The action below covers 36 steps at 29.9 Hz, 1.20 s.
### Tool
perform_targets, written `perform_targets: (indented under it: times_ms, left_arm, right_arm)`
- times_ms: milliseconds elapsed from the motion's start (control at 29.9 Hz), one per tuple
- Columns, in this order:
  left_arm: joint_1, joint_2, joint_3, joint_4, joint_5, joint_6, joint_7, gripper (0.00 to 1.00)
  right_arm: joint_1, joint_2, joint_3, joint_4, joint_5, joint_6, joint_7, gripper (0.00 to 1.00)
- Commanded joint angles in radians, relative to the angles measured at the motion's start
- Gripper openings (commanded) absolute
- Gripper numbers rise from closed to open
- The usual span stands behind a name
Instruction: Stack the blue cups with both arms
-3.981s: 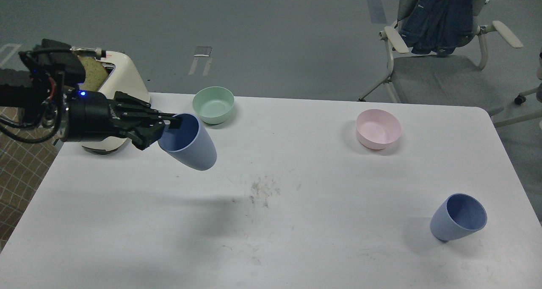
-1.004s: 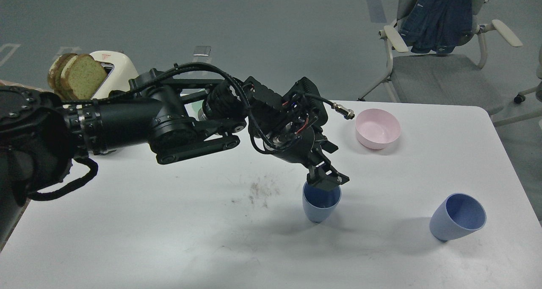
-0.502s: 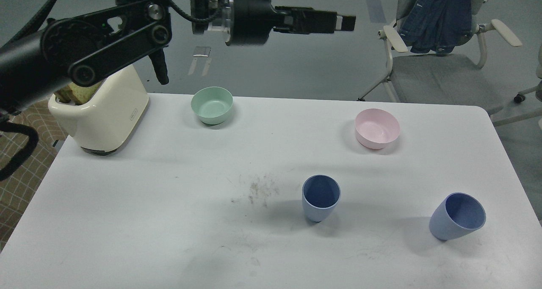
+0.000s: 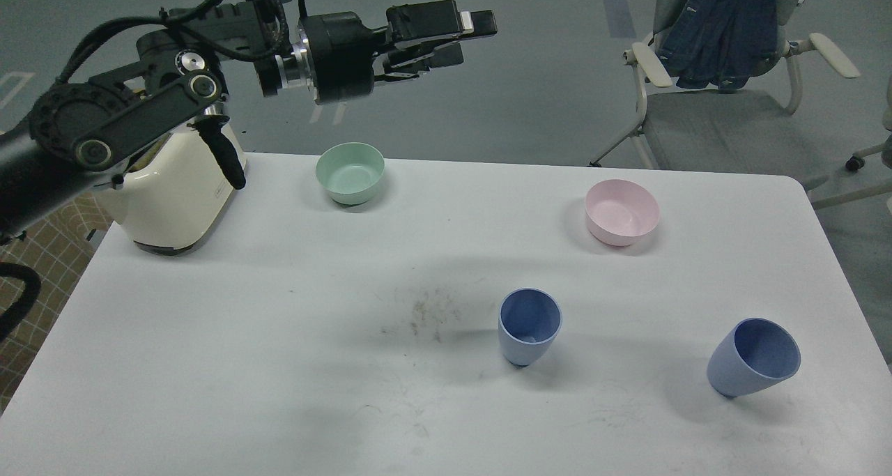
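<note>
Two matte periwinkle-blue plastic tumblers stand apart on the white rectangular desk. One blue tumbler sits upright a little right of the desk's middle, toward the near edge, its darker inside showing. The other blue tumbler rests close to the right edge, also upright. Neither tumbler is inside the other, and nothing grips either one.

The left arm's black two-finger end effector hangs high above the far edge of the desk, pointing to the right, its fingers wide open and holding nothing. The right arm is out of sight.

A mint-green round plastic bowl sits near the far edge, left of centre, and a pale pink round plastic bowl lies toward the far right corner. A cream-coloured toaster occupies the far left corner, partly behind the arm's links.
</note>
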Motion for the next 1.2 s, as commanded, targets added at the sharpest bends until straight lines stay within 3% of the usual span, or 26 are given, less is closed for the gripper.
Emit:
perform_targets:
  times_ms: [0, 401, 903, 1004, 1171]
  left_arm:
    - [0.000, -0.003, 0.000, 0.000, 0.001, 0.000, 0.000, 0.91]
    - [0.003, -0.010, 0.014, 0.000, 0.011, 0.000, 0.000, 0.91]
    - [0.013, -0.027, 0.014, 0.001, 0.013, 0.000, -0.002, 0.91]
    - [0.013, -0.027, 0.014, 0.001, 0.013, 0.000, -0.002, 0.91]
    - [0.014, -0.027, 0.014, 0.001, 0.013, 0.000, -0.002, 0.91]
  right_arm:
    - [-0.073, -0.007, 0.001, 0.112, -0.152, 0.000, 0.000, 1.00]
    - [-0.277, -0.062, 0.001, 0.297, -0.542, -0.030, 0.000, 1.00]
    - [-0.320, -0.019, 0.001, 0.280, -0.566, -0.069, 0.000, 0.99]
    - [-0.320, -0.007, 0.001, 0.266, -0.566, -0.069, 0.000, 0.95]
    - [-0.321, 0.019, -0.001, 0.244, -0.566, -0.069, 0.000, 0.75]
